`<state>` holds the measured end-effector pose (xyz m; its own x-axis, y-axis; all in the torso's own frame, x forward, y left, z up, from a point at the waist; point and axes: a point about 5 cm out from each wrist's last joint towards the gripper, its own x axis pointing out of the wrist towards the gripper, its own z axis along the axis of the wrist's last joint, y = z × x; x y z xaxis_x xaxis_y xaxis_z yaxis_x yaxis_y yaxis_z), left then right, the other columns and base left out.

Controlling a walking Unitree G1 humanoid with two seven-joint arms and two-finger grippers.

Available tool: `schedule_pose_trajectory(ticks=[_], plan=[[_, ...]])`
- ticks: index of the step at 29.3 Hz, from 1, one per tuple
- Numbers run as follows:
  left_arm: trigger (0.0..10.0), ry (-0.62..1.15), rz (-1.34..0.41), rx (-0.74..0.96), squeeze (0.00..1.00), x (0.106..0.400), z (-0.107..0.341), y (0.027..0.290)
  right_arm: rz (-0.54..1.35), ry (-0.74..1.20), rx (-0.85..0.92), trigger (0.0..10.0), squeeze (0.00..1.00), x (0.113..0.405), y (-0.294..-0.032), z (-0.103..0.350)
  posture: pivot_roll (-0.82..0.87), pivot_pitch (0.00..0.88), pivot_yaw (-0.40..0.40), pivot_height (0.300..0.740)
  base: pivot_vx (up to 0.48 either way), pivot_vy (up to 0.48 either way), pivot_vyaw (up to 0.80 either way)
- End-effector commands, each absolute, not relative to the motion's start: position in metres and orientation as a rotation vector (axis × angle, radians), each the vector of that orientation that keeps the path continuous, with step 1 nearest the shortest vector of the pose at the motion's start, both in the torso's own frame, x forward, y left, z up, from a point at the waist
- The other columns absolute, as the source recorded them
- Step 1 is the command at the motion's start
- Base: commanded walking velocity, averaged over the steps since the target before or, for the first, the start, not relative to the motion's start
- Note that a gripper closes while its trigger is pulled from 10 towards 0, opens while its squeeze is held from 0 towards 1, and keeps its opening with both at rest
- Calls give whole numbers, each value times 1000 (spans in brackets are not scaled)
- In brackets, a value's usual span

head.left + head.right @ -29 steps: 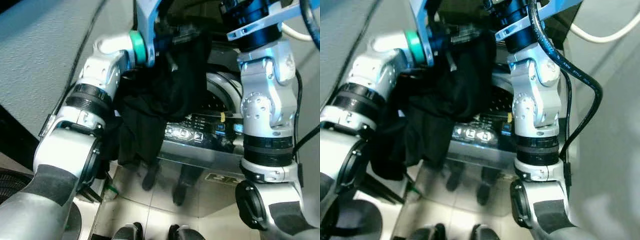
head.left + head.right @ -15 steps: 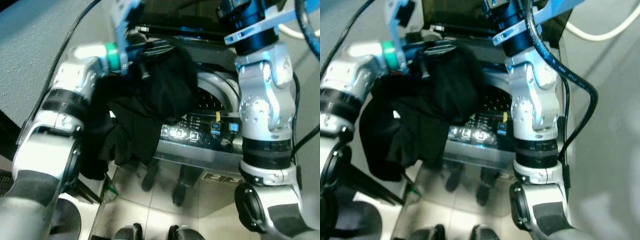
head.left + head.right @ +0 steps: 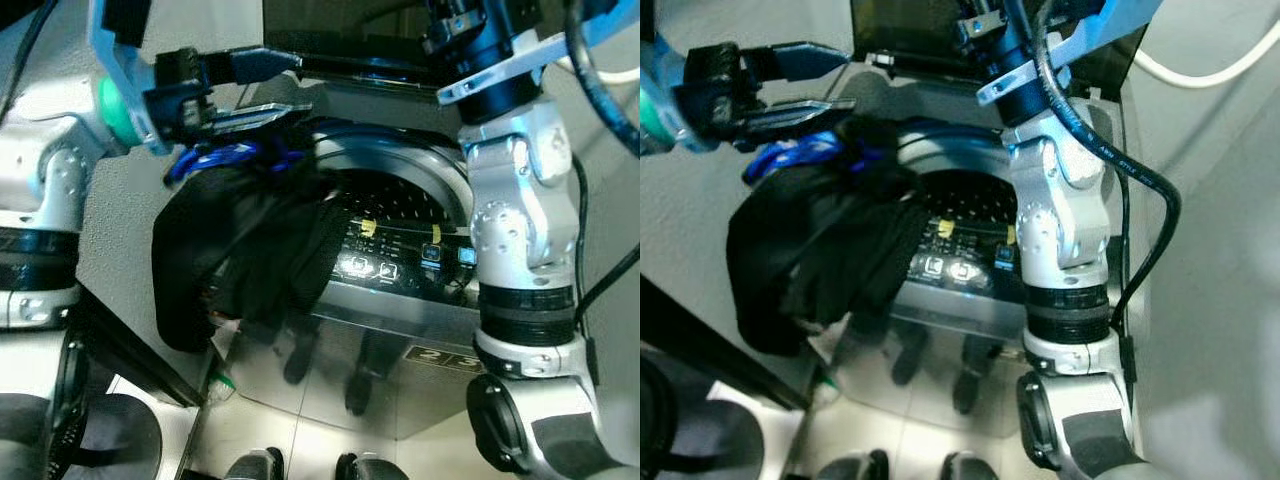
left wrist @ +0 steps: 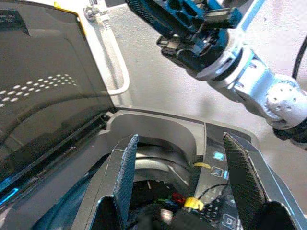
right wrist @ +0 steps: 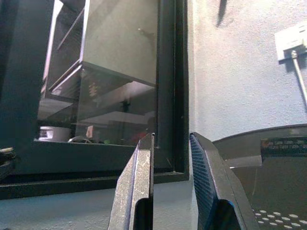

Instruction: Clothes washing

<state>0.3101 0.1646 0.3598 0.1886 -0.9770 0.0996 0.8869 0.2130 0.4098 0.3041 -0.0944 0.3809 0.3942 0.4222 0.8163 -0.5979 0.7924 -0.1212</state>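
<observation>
Two grippers up: left gripper (image 3: 262, 88) spread at upper left above black clothes (image 3: 250, 250) draped, apparently, over washer rim (image 3: 420, 180); right gripper (image 5: 170, 158) fingers narrowly apart, empty.

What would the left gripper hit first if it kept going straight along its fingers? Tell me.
Probably the right arm or the wall beyond the washing machine's right side. The left gripper, open, points across the washer toward its right side. Depth is hard to judge.
</observation>
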Motion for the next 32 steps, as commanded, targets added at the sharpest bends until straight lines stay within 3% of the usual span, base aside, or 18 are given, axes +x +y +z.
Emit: schedule_pose_trajectory(ticks=[1, 6, 13, 20, 32], plan=[[10000, -348, -1306, 384, 0, 294, 361, 180, 649, -957, 198, 10000, 0, 305, -96, 377, 139, 97, 50, 740, 0, 0, 0], [10000, -183, -1147, 436, 0, 284, 335, 209, 658, -945, 202, 10000, 0, 306, -94, 375, 146, 102, 44, 740, 0, 0, 0], [10000, 21, -895, 266, 0, 305, 283, 233, 665, -935, 204, 10000, 0, 308, -92, 374, 145, 111, 42, 740, 0, 0, 0], [10000, 78, -914, 176, 0, 306, 267, 227, 664, -928, 206, 10000, 0, 308, -92, 373, 146, 120, 42, 740, 0, 0, 0], [10000, 226, -936, 245, 0, 301, 236, 226, 657, -930, 213, 10000, 0, 309, -92, 373, 148, 124, 49, 740, 0, 0, 0]])
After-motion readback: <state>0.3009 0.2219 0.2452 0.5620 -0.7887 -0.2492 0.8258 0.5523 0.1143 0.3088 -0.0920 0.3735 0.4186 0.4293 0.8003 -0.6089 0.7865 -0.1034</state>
